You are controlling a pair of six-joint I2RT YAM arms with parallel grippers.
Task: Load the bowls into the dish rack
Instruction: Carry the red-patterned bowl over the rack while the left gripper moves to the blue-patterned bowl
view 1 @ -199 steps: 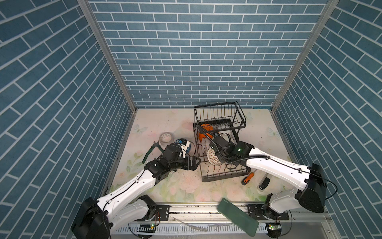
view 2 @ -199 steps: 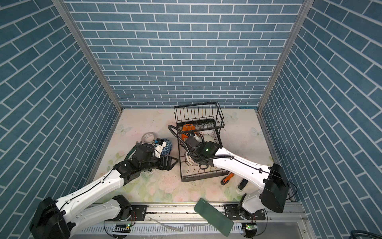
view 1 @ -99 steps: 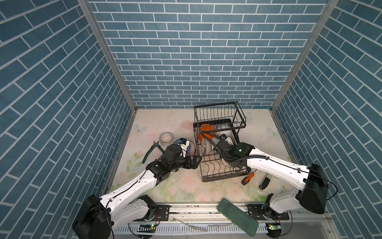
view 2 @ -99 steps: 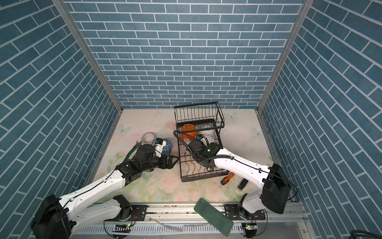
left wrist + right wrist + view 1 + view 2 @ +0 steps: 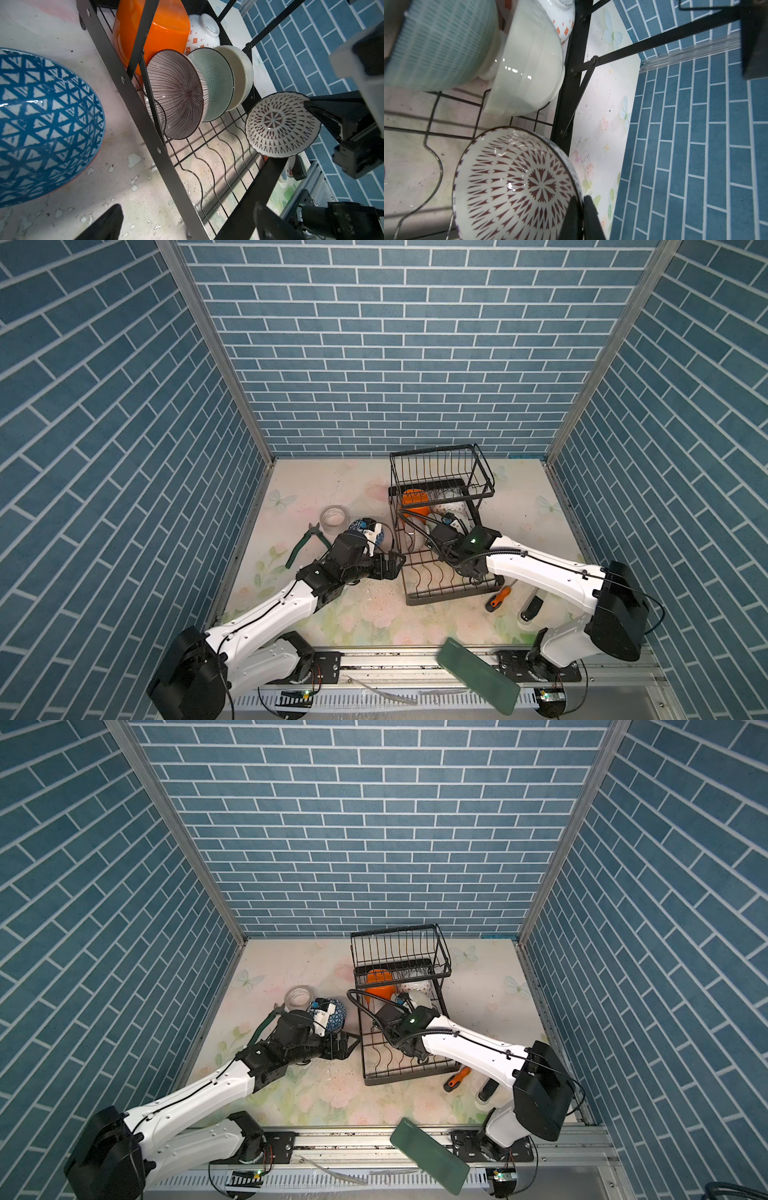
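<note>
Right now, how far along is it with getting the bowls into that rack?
Done: the rack holds five: orange bowl, white bowl, striped bowl, green bowl, cream bowl. In hand: the right hand pinches the rim of a star-patterned bowl inside the rack, not yet released. Left: the blue bowl sits on the table beside the rack, with the open left hand near it.

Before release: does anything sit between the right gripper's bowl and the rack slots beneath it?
Nothing visible. The patterned bowl, pinched by the right gripper, hangs over bare dividers of the dish rack; the cream bowl stands apart.
</note>
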